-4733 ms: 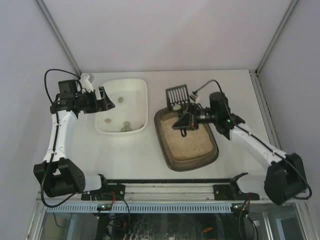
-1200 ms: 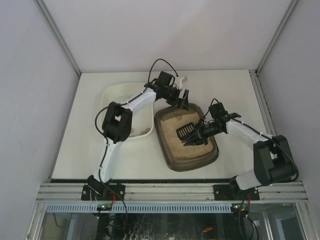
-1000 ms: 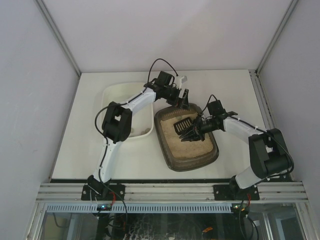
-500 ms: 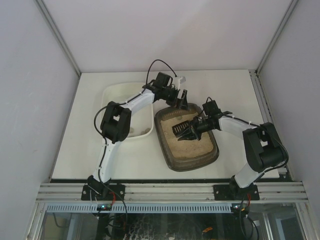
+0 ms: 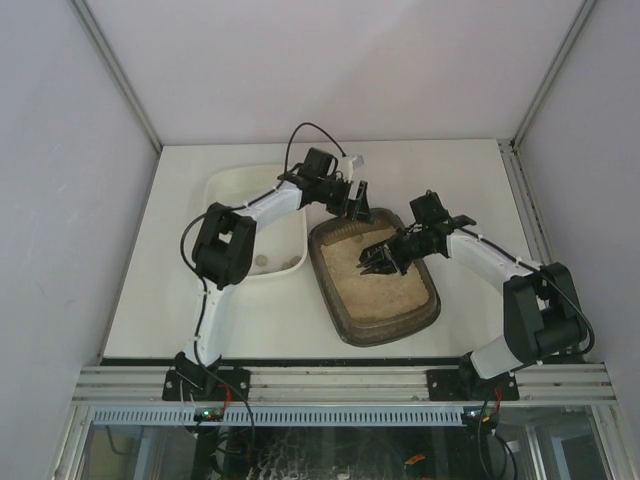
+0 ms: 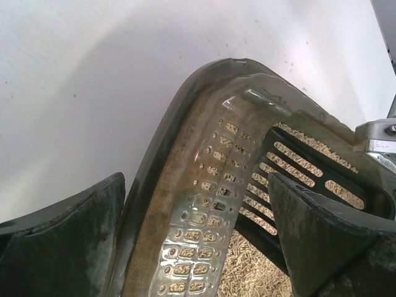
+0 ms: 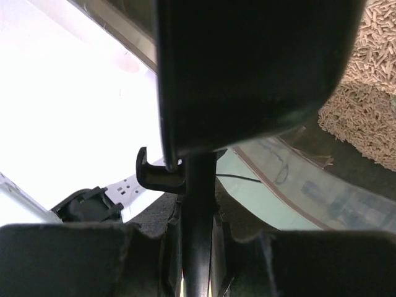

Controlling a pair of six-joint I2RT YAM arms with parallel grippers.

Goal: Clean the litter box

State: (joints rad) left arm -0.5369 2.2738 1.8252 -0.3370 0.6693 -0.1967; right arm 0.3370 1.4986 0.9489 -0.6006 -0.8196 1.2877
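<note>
Left pincer (image 5: 352, 203): fingers apart, straddling the far rim of the litter box (image 5: 325, 290). Left wrist view puts one finger (image 6: 68, 247) at lower left outside the rim, over the worktop (image 6: 93, 86), and the other at lower right inside the tray. The translucent brown wall runs up between them. Cannot tell if either pad presses the wall. The top view only shows the pincer sitting at the tray's upper edge, with the finger gap unreadable.

Right pincer (image 7: 198, 250): clamped on the handle of a black slotted scoop (image 7: 247, 62). Right wrist view shows the handle running straight down between the two fingers at the bottom of the frame, the dark scoop blade filling the top, and a small black hook on the handle at centre left. The slots show only in the left wrist view, at right of centre, lying against the inside wall above the pellets. In the top view pincer and scoop merge into one dark shape over the tray's upper half.

Litter (image 5: 375, 290): beige, covers the tray floor. Both wrist views show it as pellets.

Litter box sits right of centre on the worktop, slightly angled. White tub (image 5: 215, 185) is just beside it on the left, a few small lumps inside, seen in the top view only.
</note>
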